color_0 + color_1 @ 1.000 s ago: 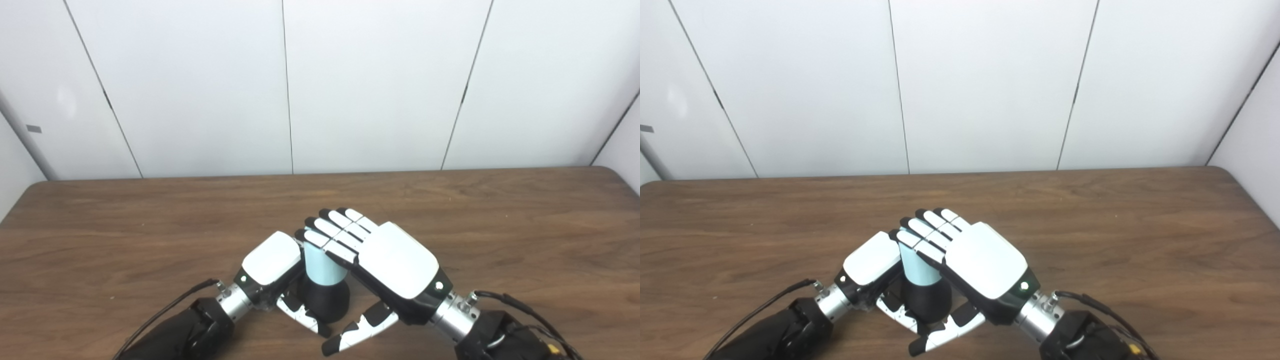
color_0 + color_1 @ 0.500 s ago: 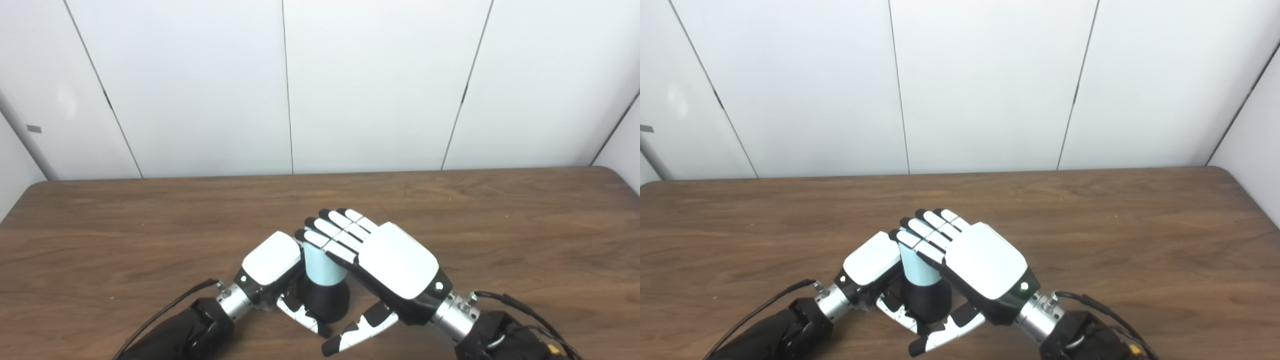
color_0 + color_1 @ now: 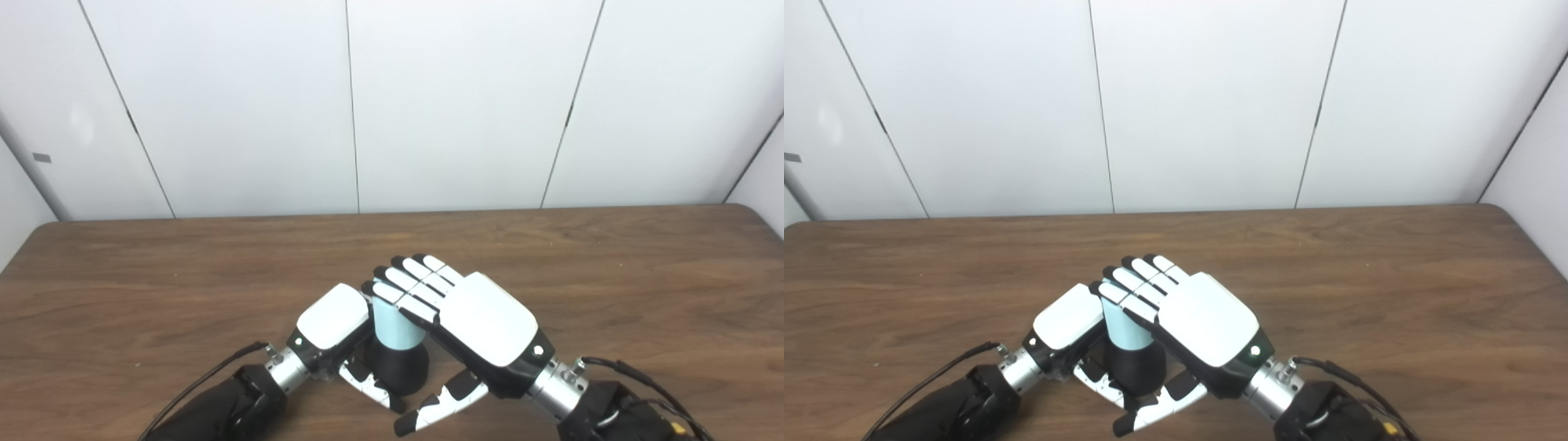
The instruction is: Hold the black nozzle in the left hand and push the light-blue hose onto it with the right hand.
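we find both hands meeting near the front edge of the wooden counter (image 3: 184, 263), a little left of its middle. the black nozzle (image 3: 401, 367) stands upright with its flared base low down, close to the counter surface; whether it rests on the wood we cannot tell. the light-blue hose (image 3: 392, 327) sits upright directly on top of the nozzle, its lower end meeting the nozzle's narrow upper part; how far it has gone on is hidden.

the left hand (image 3: 334, 318) comes in from the lower left and is closed around the nozzle: its white back faces up just left of the hose, and its thumb (image 3: 367, 383) lies across the nozzle's near side. its fingers pass behind the nozzle and are not visible. we record this hand as grasping the black nozzle.

the right hand (image 3: 1206, 327) comes in from the lower right, back upward, its fingers (image 3: 1136, 285) laid over the top end of the hose and curling down across it. its thumb (image 3: 1151, 410) reaches under toward the nozzle's near side, just beside the left thumb. we record this hand as grasping the light-blue hose at its top.

the two hands touch, or very nearly touch, at the hose. white wall panels (image 3: 459, 104) stand behind the counter.
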`<state>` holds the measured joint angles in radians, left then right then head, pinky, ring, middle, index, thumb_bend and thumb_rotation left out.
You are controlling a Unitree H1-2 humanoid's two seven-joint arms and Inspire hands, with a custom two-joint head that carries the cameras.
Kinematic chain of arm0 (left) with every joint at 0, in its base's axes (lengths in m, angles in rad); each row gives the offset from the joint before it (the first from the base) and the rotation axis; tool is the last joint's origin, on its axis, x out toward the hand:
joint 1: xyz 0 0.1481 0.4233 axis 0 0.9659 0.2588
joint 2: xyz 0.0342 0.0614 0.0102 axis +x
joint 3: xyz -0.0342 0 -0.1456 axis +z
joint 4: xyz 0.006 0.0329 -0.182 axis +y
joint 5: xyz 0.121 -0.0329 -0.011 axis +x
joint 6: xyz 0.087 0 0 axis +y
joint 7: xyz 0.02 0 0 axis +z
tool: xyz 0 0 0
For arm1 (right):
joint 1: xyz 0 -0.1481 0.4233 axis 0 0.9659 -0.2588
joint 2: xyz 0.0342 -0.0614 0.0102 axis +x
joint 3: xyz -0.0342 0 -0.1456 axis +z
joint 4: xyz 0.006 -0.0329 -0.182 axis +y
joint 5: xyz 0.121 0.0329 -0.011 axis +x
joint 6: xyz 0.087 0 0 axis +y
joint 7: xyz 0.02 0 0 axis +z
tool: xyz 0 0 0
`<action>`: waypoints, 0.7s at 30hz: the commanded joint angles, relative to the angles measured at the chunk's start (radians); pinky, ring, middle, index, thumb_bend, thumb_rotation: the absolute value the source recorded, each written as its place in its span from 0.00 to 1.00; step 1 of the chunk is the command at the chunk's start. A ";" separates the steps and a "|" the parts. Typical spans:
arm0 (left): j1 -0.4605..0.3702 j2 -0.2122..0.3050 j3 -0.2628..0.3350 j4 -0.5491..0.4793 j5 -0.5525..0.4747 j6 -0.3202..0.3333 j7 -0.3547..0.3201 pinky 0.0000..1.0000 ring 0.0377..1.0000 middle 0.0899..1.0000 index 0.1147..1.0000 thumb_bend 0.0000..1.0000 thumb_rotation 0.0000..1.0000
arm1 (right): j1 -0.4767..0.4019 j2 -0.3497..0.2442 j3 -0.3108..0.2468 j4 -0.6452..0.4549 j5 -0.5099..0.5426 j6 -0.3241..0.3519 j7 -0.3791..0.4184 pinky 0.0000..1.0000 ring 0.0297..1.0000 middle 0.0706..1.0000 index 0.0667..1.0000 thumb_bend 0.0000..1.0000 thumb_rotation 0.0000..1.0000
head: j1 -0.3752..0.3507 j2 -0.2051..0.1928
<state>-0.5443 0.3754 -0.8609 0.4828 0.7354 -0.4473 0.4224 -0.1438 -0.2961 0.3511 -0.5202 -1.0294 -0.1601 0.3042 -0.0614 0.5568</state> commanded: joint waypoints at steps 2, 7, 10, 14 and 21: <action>0.238 -0.111 -0.121 0.127 -0.035 -0.022 -0.014 0.21 0.25 0.37 0.45 0.52 0.00 | 0.026 -0.030 0.025 0.047 -0.012 -0.005 0.080 0.95 0.94 0.93 0.88 0.90 0.83 | -0.001 0.001; 0.240 -0.110 -0.116 0.120 -0.033 -0.022 -0.021 0.22 0.26 0.35 0.46 0.51 0.00 | 0.030 -0.029 0.027 0.049 -0.009 -0.004 0.083 0.96 0.95 0.93 0.88 0.90 0.83 | -0.001 0.003; 0.241 -0.109 -0.117 0.119 -0.033 -0.022 -0.017 0.21 0.25 0.35 0.46 0.51 0.00 | 0.033 -0.027 0.027 0.051 -0.007 -0.001 0.084 0.96 0.95 0.93 0.87 0.90 0.83 | -0.001 0.003; 0.244 -0.107 -0.115 0.114 -0.037 -0.022 -0.022 0.20 0.24 0.38 0.44 0.52 0.00 | 0.035 -0.027 0.028 0.055 -0.002 -0.002 0.081 0.95 0.94 0.93 0.87 0.90 0.82 | -0.001 0.004; 0.247 -0.108 -0.111 0.109 -0.031 -0.022 -0.018 0.20 0.24 0.38 0.44 0.52 0.00 | 0.036 -0.030 0.030 0.053 -0.004 0.003 0.093 0.96 0.95 0.93 0.88 0.90 0.81 | -0.001 0.005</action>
<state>-0.5434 0.3757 -0.8582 0.4806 0.7355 -0.4472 0.4199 -0.1410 -0.2956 0.3525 -0.5202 -1.0231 -0.1595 0.3025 -0.0614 0.5614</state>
